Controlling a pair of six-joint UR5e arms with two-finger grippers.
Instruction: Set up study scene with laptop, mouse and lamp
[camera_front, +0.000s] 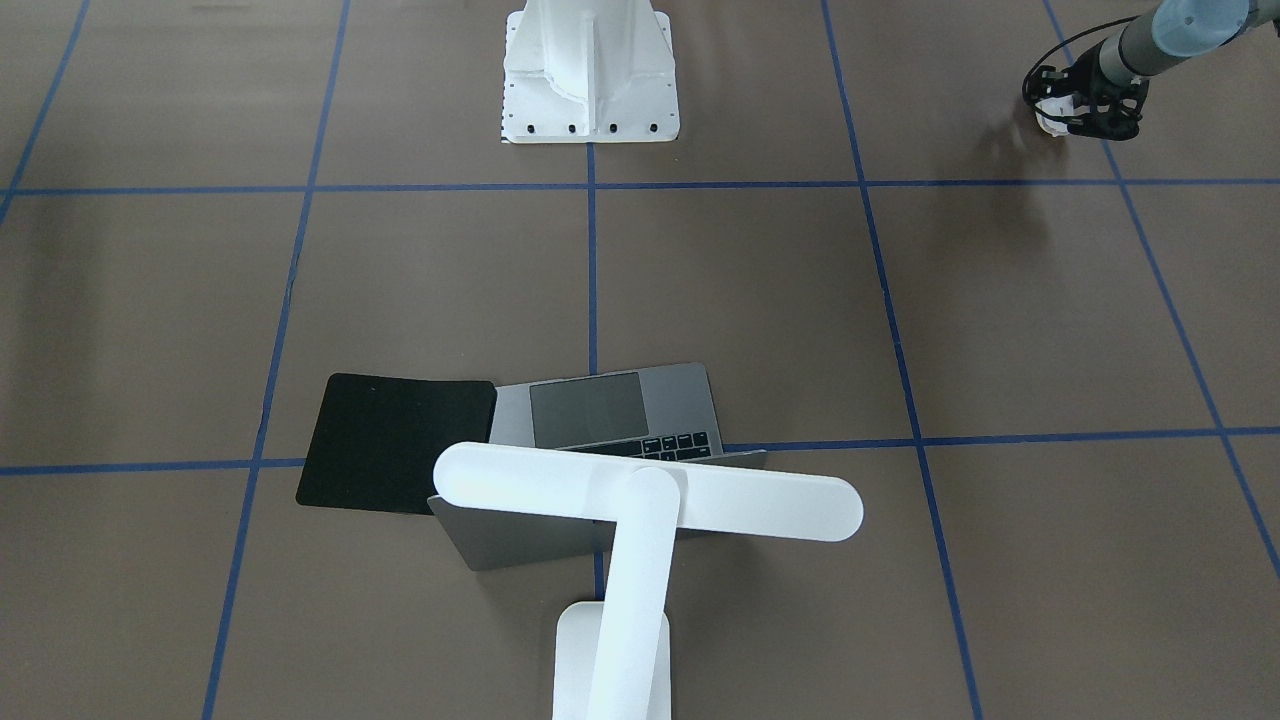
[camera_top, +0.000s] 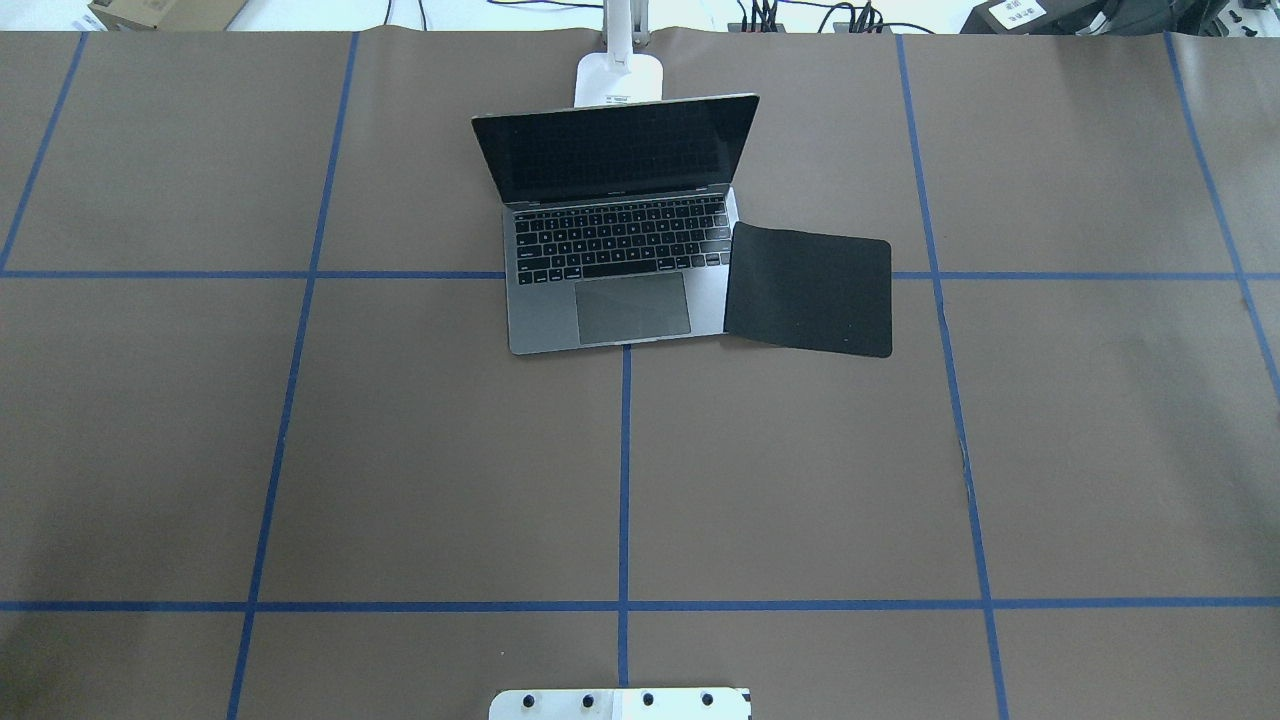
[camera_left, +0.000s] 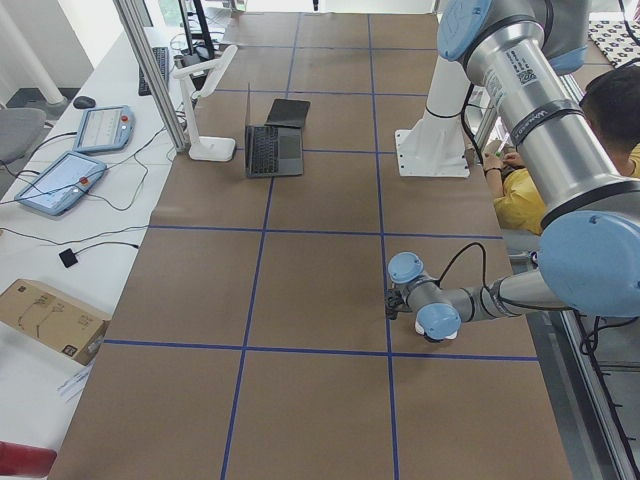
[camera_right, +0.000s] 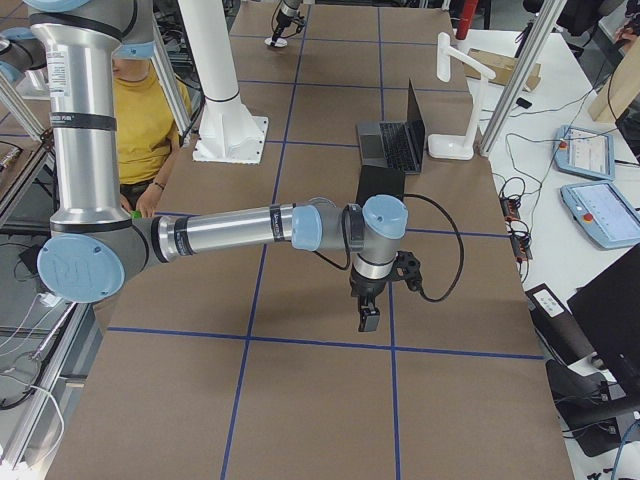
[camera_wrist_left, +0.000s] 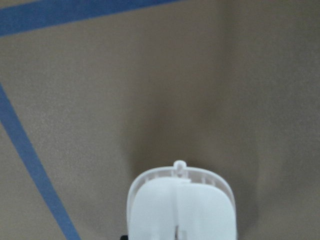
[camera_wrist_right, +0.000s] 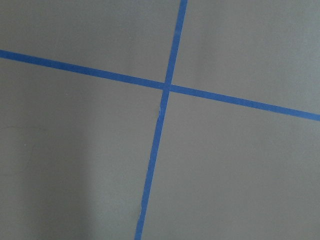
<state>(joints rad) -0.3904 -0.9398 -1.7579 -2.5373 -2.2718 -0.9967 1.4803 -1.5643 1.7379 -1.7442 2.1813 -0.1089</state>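
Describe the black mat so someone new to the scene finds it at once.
In the overhead view, find the open laptop at the table's far middle, the lamp behind it. The mat lies flat against the laptop's right edge: the only plain black square.

Matt metal laptop (camera_top: 620, 232), smooth white plastic lamp (camera_front: 650, 502), matt black mat (camera_top: 810, 290)

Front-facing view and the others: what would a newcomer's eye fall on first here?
First comes the big white lamp at the table edge opposite the robot, its head reaching over the open laptop, with a black mat lying against the laptop's side. Next is the left gripper, far from them on the robot's own side of the table, closed around the white mouse.
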